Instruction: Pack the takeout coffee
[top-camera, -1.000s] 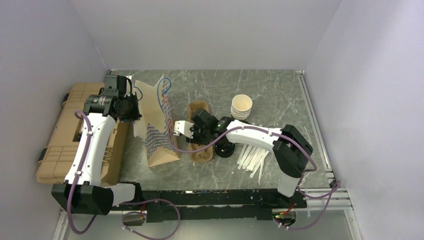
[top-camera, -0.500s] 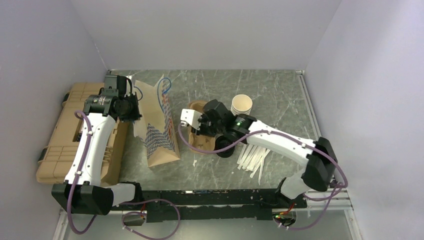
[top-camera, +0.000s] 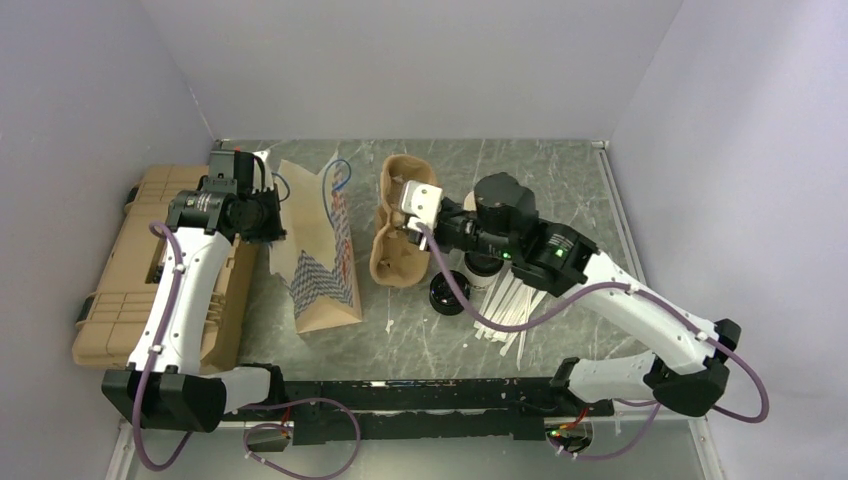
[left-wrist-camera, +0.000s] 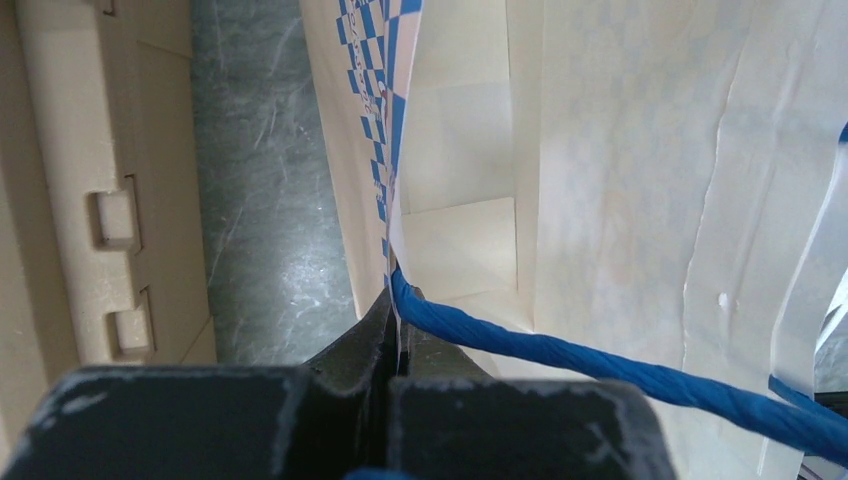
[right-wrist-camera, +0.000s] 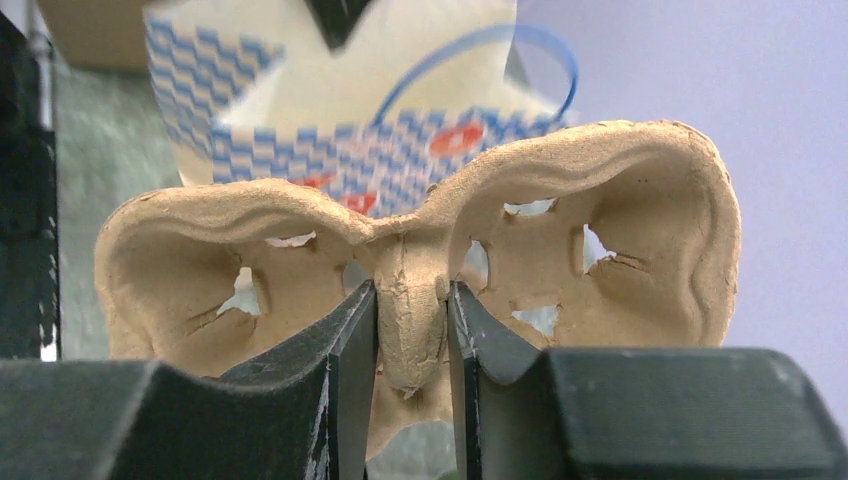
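Top external view shows the pulp cup carrier (top-camera: 395, 250) off the table (top-camera: 560, 190) and hanging from the right claw (top-camera: 404, 230), where a second ago it lay flat beneath that claw; the arm has swung up and back, bringing the carrier higher than the bag's mouth. Right wrist view confirms the hold: the jaws pinch the carrier's centre ridge, and its two cup wells spread to either side of the claw, both empty. Ahead of that claw stands the paper bag (top-camera: 318, 250); its rim is clamped in the left claw (left-wrist-camera: 396, 335), which is fully closed, with the blue handle (left-wrist-camera: 600, 372) trailing beside it; that hold has not shifted. The takeout coffee (top-camera: 446, 293) seems to be the black-lidded white cup on the table beneath the right arm, untouched; its white wall shows. Judging from this, the carrier is going into the bag first, and the coffee has yet to be picked up.
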